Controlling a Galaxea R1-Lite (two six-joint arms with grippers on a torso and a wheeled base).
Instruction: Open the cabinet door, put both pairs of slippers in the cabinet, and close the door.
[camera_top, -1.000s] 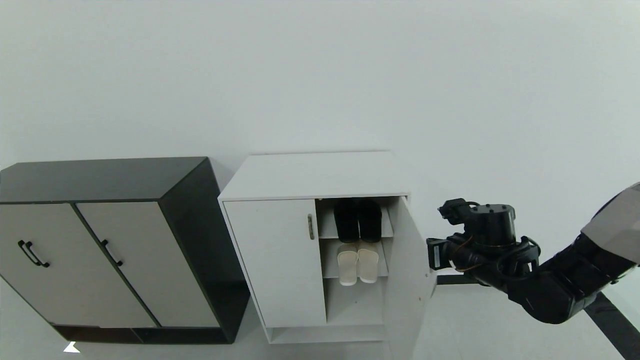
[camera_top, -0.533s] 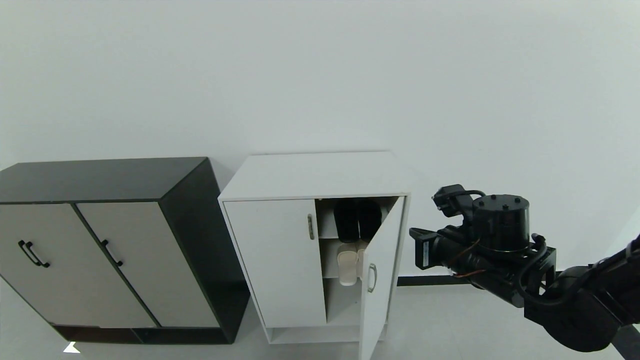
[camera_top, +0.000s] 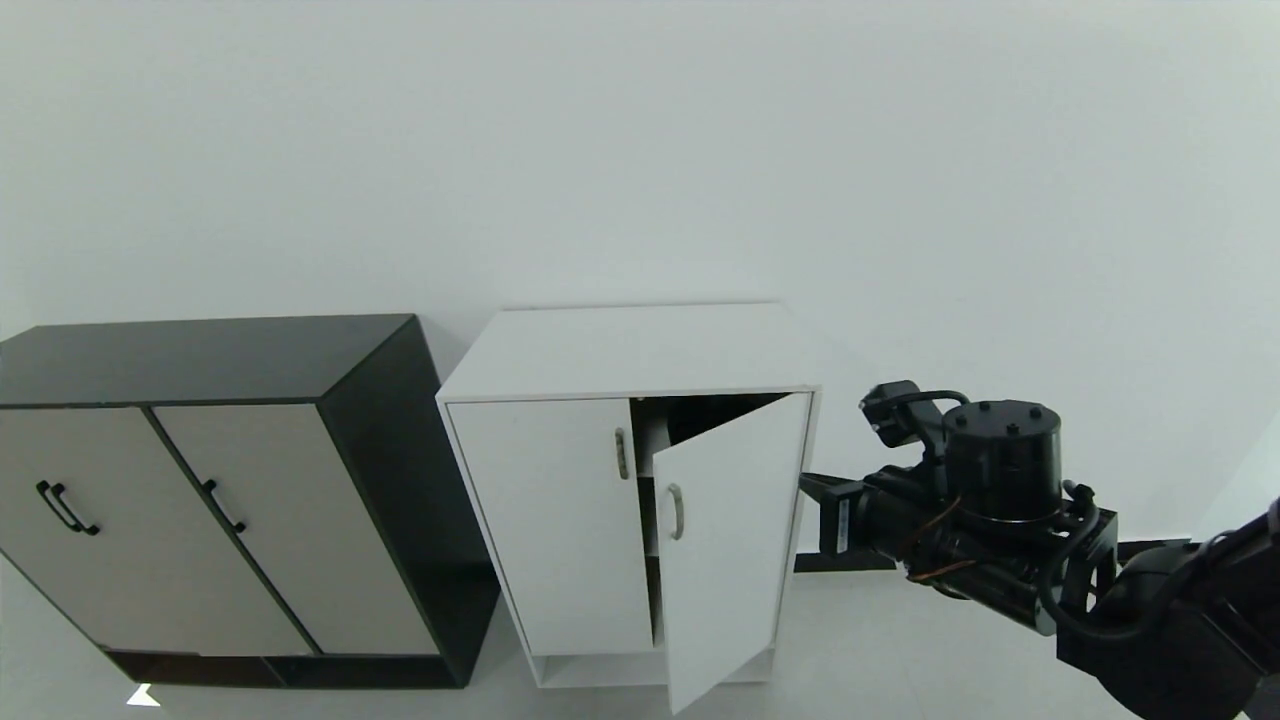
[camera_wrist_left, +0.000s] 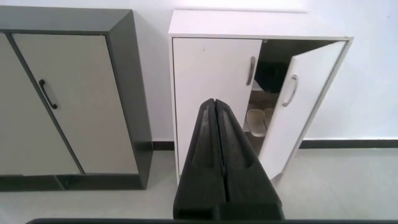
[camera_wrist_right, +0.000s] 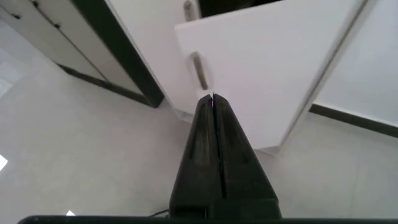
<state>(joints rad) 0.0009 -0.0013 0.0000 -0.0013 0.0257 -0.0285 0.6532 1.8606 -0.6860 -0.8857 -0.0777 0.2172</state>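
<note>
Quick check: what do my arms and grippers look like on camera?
The right arm is black, with a bolted cylindrical joint, looped black cables, an orange wire and a white label. The left gripper and right gripper have long black tapered fingers.

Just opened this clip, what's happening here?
The right gripper, shut, is at the outer face of the right door of the white cabinet, which has swung from wide open to roughly half closed. Inside, the black slippers and white slippers already sit on shelves. The left gripper, shut, hangs in front of the cabinet.
</note>
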